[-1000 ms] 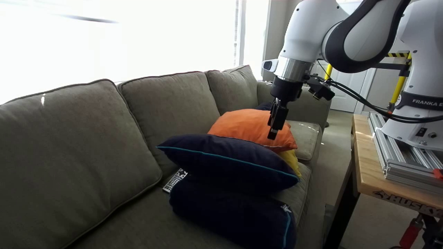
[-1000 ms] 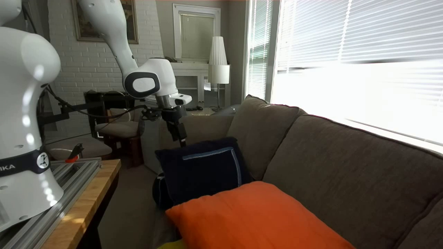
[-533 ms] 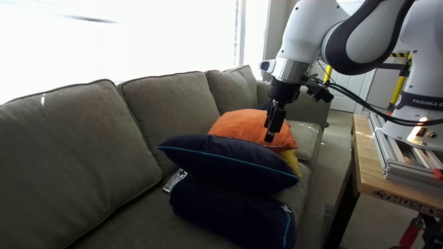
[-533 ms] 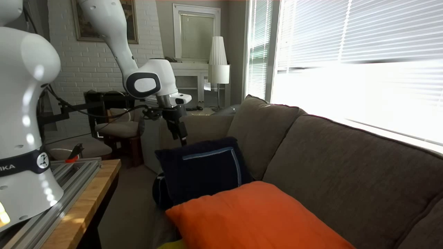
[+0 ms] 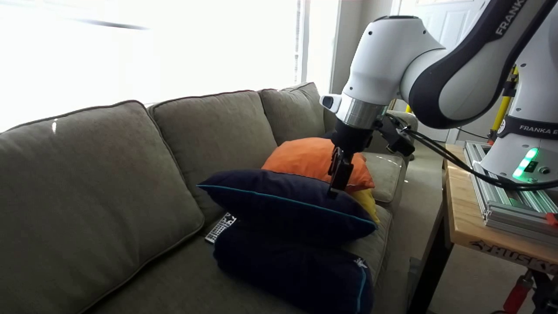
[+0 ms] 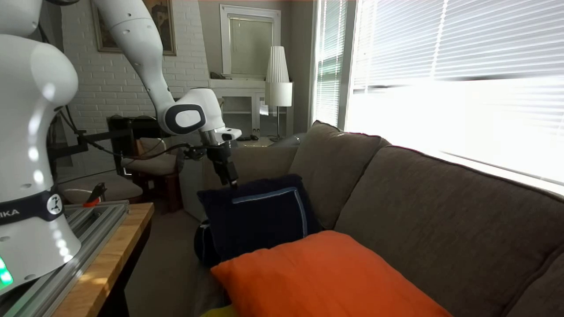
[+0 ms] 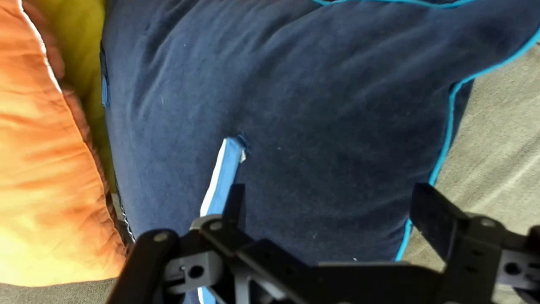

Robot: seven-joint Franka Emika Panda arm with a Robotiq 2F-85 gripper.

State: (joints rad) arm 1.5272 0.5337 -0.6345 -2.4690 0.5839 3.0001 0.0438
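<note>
My gripper [image 7: 327, 198] is open and empty, its two fingers wide apart in the wrist view. It points down at a navy pillow [image 7: 316, 109] with turquoise piping and a blue-and-white strip. In both exterior views the fingertips [image 5: 333, 192] [image 6: 232, 182] appear at or just above this pillow [image 5: 279, 196] [image 6: 260, 224]; I cannot tell whether they touch it. The pillow lies tilted on another dark navy pillow [image 5: 296, 270]. An orange pillow [image 5: 301, 157] [image 6: 326, 277] [image 7: 50, 169] lies beside it, over a yellow one [image 5: 367, 203] [image 7: 84, 50].
The pillows lie on a grey-brown sofa [image 5: 65, 196] with back cushions [image 6: 440, 211]. A remote control [image 5: 221, 227] lies on the seat near the backrest. The arm stands on a wooden bench [image 5: 471, 218] in front of the sofa. A lamp [image 6: 278, 92] stands beyond the sofa's arm.
The arm has lowered, and the gripper has come down from in front of the orange pillow to the upper navy pillow. The base light has turned green. The pillows have not moved.
</note>
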